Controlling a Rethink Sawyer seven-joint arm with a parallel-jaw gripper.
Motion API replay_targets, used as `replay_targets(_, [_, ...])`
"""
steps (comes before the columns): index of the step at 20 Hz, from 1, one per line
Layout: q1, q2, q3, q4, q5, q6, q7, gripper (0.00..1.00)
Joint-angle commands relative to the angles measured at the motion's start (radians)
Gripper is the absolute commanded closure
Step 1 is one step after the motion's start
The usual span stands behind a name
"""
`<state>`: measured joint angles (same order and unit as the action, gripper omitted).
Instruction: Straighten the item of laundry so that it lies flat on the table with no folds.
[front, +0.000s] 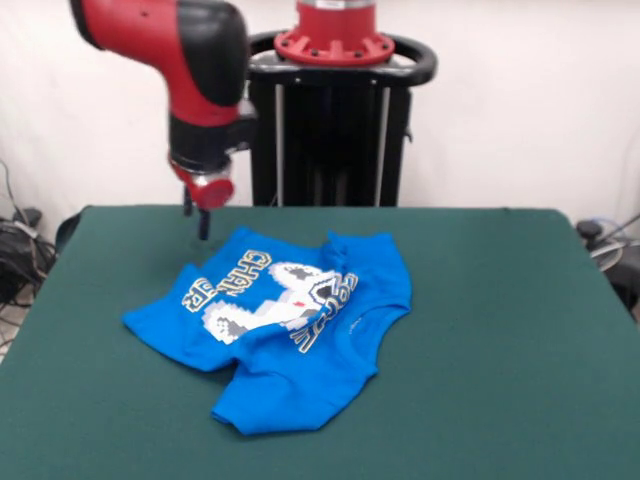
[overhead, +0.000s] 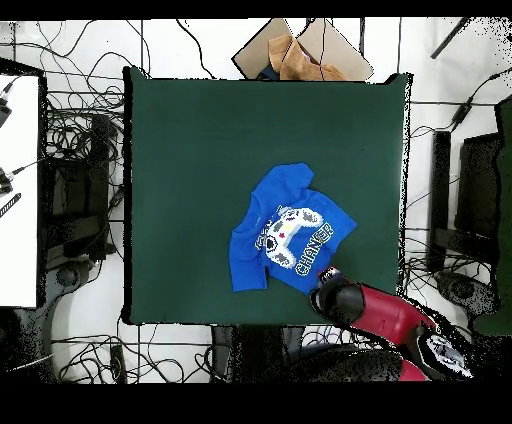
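Observation:
The item of laundry (front: 290, 325) is a bright blue T-shirt, rumpled near the middle of the green table (front: 500, 300). Its print and lettering are broken by folds, and one part is doubled over toward the front edge. My gripper (front: 203, 222) hangs from the red and black arm, just above the cloth-covered table behind the shirt's far left corner and apart from the fabric. It is open. In the overhead view the shirt (overhead: 285, 235) lies right of the table's (overhead: 190, 150) centre, with the arm's wrist (overhead: 338, 297) covering the gripper at the shirt's lower right edge.
The black pedestal (front: 330, 130) stands behind the table's far edge. A cardboard box (overhead: 300, 50) sits on the floor beyond the table's top edge in the overhead view. Cables (overhead: 75, 150) lie on the floor on both sides. A white surface (overhead: 18, 190) stands at the left.

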<state>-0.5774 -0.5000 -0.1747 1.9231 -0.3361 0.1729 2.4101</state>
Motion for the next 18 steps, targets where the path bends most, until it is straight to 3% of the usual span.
replay_targets(1, [-0.006, 0.011, 0.216, -0.098, 0.004, -0.001, -0.019, 0.00])
replay_targets(7, [0.027, 0.103, 0.215, -0.199, 0.013, -0.058, 0.019, 0.00])
replay_targets(10, [0.042, 0.101, 0.206, -0.236, 0.018, 0.024, 0.000, 0.00])
replay_targets(18, [0.024, -0.150, 0.177, -0.153, -0.009, 0.375, -0.174, 0.00])
